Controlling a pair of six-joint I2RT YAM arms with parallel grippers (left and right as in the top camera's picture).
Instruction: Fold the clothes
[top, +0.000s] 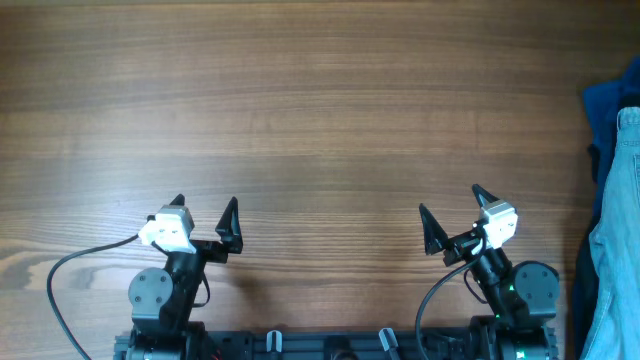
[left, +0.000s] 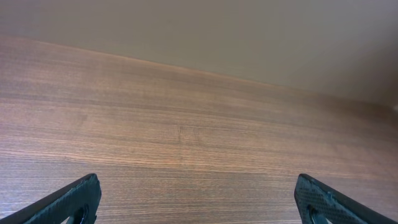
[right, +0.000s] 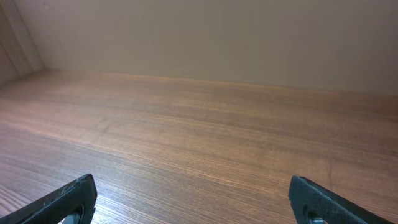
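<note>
Closest in are the fingertips of the left claw (left: 198, 190), spread wide with only wood grain showing between them. The right claw (right: 193, 193) is the same deal, wide apart and holding nothing. From above, both arms sit tucked at the near edge of the counter (top: 320, 100), pointing out over it, which reads to me like a ready pose. The light blue denim shorts (top: 615, 230) are way off at the right edge, partly out of shot, touching a dark navy fabric heap (top: 600, 100). Neither of the 2 claws is anywhere near them, so I'd say folding hasn't begun. The right one looks better placed to drag them in.
</note>
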